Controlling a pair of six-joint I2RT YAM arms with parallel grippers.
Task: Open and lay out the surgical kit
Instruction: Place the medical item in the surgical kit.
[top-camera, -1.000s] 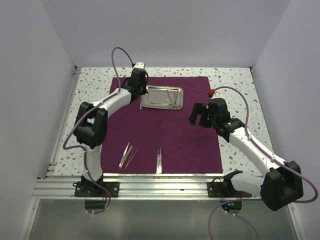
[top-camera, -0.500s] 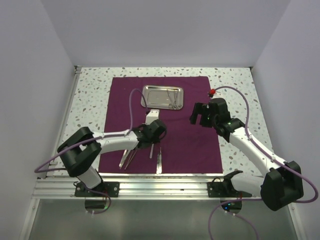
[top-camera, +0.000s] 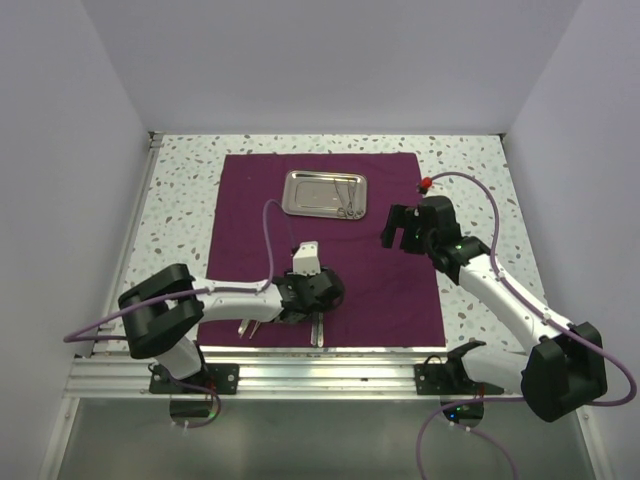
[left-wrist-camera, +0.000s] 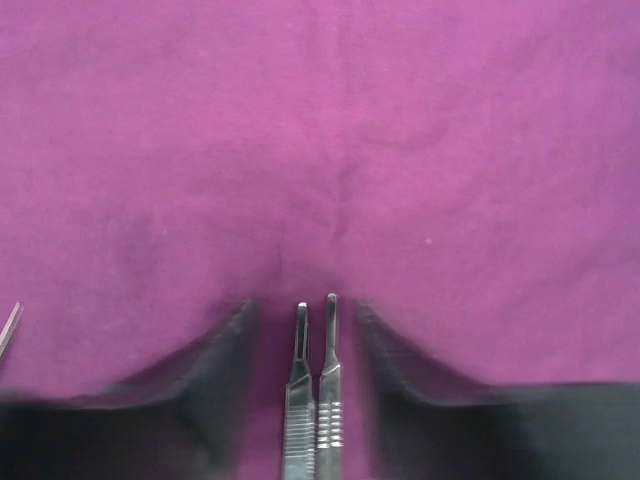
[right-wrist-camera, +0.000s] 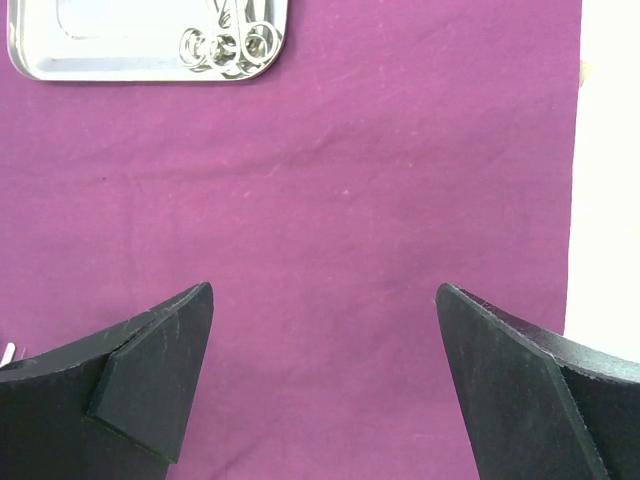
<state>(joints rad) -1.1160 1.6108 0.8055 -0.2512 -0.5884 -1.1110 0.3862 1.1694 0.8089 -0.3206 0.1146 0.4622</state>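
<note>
Steel tweezers (left-wrist-camera: 313, 400): slim, likely light, springy, slick; flat on cloth (left-wrist-camera: 320, 120) near front edge. Astride them left gripper (left-wrist-camera: 303, 318), jaws apart, not pinching. Best hold: ribbed mid-shank. Over cloth, right gripper (right-wrist-camera: 325, 330) spread, empty.

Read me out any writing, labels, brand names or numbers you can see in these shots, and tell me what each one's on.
None: no words, numbers or logos can be read in any view, not on the purple cloth, the steel tray, the tweezers, the left arm or the right arm.
The ridges on the tweezers' grip are texture, not lettering.
</note>
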